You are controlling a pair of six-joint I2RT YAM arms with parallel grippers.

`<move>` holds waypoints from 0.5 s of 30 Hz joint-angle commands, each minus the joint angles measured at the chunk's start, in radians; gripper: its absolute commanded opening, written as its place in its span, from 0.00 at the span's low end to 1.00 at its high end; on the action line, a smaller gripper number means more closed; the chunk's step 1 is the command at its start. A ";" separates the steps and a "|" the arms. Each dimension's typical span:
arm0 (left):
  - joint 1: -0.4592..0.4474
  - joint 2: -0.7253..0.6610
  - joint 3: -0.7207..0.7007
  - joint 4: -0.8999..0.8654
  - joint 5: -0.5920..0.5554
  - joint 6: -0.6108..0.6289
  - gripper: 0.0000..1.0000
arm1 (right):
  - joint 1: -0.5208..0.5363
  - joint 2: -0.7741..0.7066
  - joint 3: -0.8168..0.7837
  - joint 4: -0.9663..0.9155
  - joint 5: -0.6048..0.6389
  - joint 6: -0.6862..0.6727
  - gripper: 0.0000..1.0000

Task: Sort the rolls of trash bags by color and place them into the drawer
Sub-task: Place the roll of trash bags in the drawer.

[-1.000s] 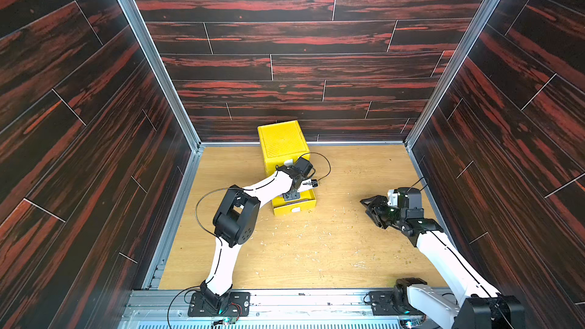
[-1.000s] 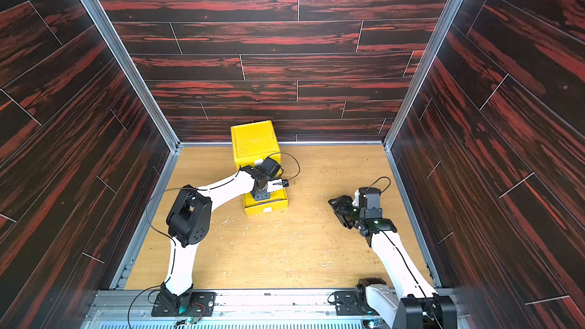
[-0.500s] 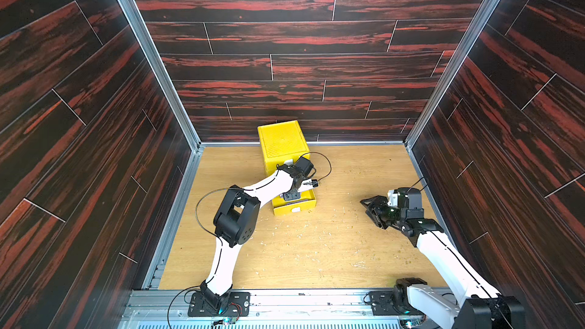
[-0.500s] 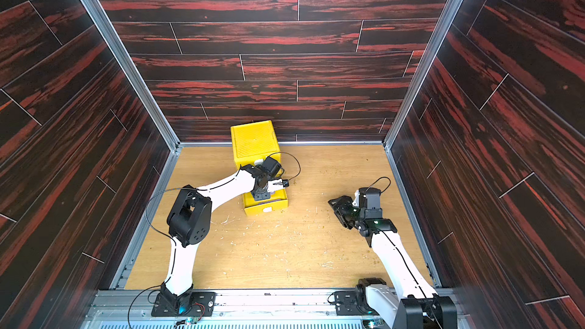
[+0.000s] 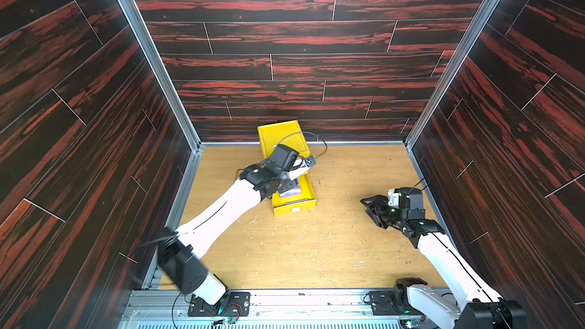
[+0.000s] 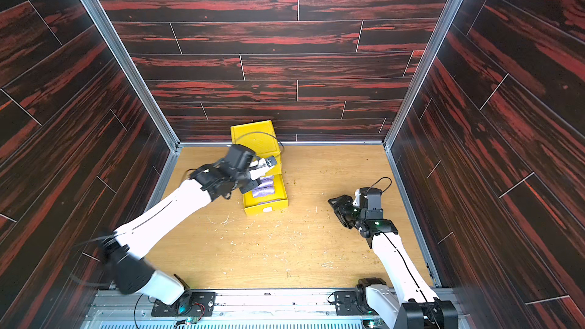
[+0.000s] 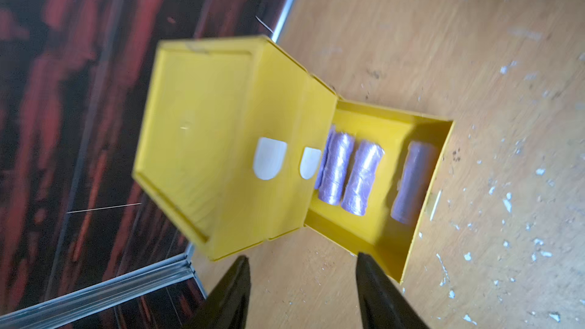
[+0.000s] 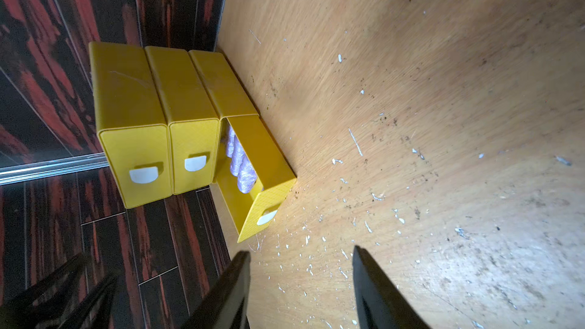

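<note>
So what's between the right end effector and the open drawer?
Only bare wooden floor dotted with pale flecks; both top views and the right wrist view show nothing between the right end effector and the open drawer.

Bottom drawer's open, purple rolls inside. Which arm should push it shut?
Probably left: the left gripper hangs by the open bottom drawer, jaws apart, empty; the right gripper sits much farther away.
</note>
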 commanded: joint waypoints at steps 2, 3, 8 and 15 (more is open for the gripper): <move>0.047 -0.138 -0.071 0.264 -0.118 -0.305 0.62 | -0.004 -0.033 0.020 -0.015 -0.025 0.005 0.56; 0.073 -0.130 -0.033 0.253 -0.158 -0.390 0.61 | -0.003 -0.040 0.020 -0.013 -0.030 0.008 0.56; 0.245 0.104 0.372 -0.095 -0.133 -0.711 0.66 | 0.005 -0.082 -0.002 0.002 -0.043 0.033 0.56; 0.503 0.609 1.043 -0.483 0.301 -1.074 0.95 | 0.046 -0.124 -0.028 0.021 -0.055 0.065 0.56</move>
